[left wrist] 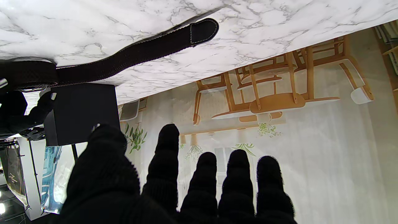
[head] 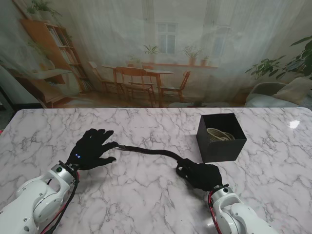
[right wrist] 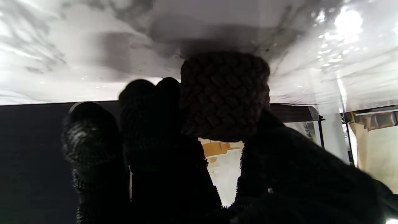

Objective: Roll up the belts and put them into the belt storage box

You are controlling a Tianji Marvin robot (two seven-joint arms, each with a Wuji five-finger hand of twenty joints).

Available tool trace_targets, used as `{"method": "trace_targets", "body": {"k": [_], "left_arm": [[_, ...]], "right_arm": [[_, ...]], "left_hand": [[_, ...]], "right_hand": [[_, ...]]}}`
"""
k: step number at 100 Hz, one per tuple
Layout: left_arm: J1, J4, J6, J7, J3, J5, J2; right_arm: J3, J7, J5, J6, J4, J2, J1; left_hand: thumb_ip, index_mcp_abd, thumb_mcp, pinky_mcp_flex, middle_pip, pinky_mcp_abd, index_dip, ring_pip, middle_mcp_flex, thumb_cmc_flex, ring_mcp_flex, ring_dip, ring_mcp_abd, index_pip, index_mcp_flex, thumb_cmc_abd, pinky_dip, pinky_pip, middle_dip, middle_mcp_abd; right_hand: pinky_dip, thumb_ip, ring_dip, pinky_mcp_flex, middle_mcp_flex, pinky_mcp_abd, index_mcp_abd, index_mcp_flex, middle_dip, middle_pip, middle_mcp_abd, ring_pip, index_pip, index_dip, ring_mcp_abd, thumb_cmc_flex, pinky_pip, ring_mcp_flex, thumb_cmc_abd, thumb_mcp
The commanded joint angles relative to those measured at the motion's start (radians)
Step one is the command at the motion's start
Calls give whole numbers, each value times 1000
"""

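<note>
Right hand (head: 202,175) around black belt (head: 151,152)

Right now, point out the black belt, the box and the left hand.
belt (head: 151,152), stand view, mid-strap.
box (head: 218,146), stand view, front wall.
left hand (head: 90,150), stand view, back of the hand.

- A white marble table (head: 146,195) with grey veining fills the lower half of the stand's view.
- A printed backdrop (head: 156,53) spans the upper half, showing a sheer-curtained room.
- On it, a wooden dining table with chairs (head: 141,83) sits at centre.
- A bookshelf (head: 48,48) stands at the upper left.
- Green plants (head: 292,61) show at the upper right.
</note>
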Motion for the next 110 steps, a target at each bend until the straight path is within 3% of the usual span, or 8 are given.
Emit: {"method": "trace_targets", "body": {"k": [1,23,45,60,71,77,84,110], "left_arm": [[2,2,-1,-11,2,0,-1],[0,3,-3,-11,3,-1,-1],[2,4,-2,-6,1,0,-1],[1,4,-3,-5,2,-1,-1],[-1,6,-4,-7,4,-2,-1],[-2,6,-4,-9,5,-3,-1],[-4,6,-4,-12,7,-5,-1],[-5,7,-5,-17,7,-10,-2]], "right_arm": [[9,32,19,-30,-1,-13,-7],[40,186,-10,-155,-29,17,-12],[41,191,7,-198,-24,17,-6],[51,222,12,-206,-32,20,-11],[65,255,27,-224,-43,22,-18],[77,278,17,-244,-54,27,-24],[97,329,4,-271,-79,34,-34],[185,671,27,-354,-225,68,-71]], "left_hand": [[-19,14,4,-12,-4,33,2,-25,-28,26,-6,6,6,-5,-14,34,16,-35,9,5],[-19,11,5,-12,-4,33,1,-26,-29,28,-5,6,5,-6,-15,35,16,-34,9,3],[-19,10,4,-13,-4,33,1,-26,-30,28,-6,6,5,-6,-17,36,16,-34,9,3],[-19,12,4,-13,-3,33,2,-25,-30,29,-5,7,5,-6,-16,37,16,-34,9,3],[-19,14,4,-13,-3,33,2,-26,-31,26,-6,6,4,-6,-16,38,16,-34,9,4],[-19,14,4,-14,-3,32,2,-26,-32,25,-7,6,6,-6,-17,39,16,-35,9,4],[-19,14,4,-14,-3,32,2,-26,-32,23,-7,6,4,-6,-17,40,15,-35,9,3],[-19,17,4,-14,-3,31,1,-26,-31,22,-6,7,5,-7,-18,40,15,-36,9,3]], "right_hand": [[-14,95,5,4,78,24,-65,14,-1,47,-113,53,4,-20,-37,138,29,5,68,108],[0,85,-49,-88,-23,35,-200,313,24,35,-160,-103,14,9,-47,172,-20,3,101,95],[27,85,-55,-133,-71,60,-229,543,51,54,-170,-195,141,93,-46,182,-51,1,85,143],[48,83,-45,-123,-43,19,25,712,34,26,-187,-243,111,84,-47,175,-51,0,80,152],[54,-47,-55,-137,-9,-1,209,593,-31,-93,-209,-343,173,-96,-47,65,-63,0,-86,234],[60,32,-72,-163,-39,-21,292,568,-72,-168,-226,-437,63,-53,-57,-179,-74,-15,-58,131],[75,93,-78,-200,-77,-41,343,543,-108,-226,-225,-502,-57,64,-67,-295,-84,-48,-53,66],[98,122,-152,-356,-287,-99,486,250,-202,-373,-239,-697,-228,110,-127,-309,-183,-218,-92,15]]}}
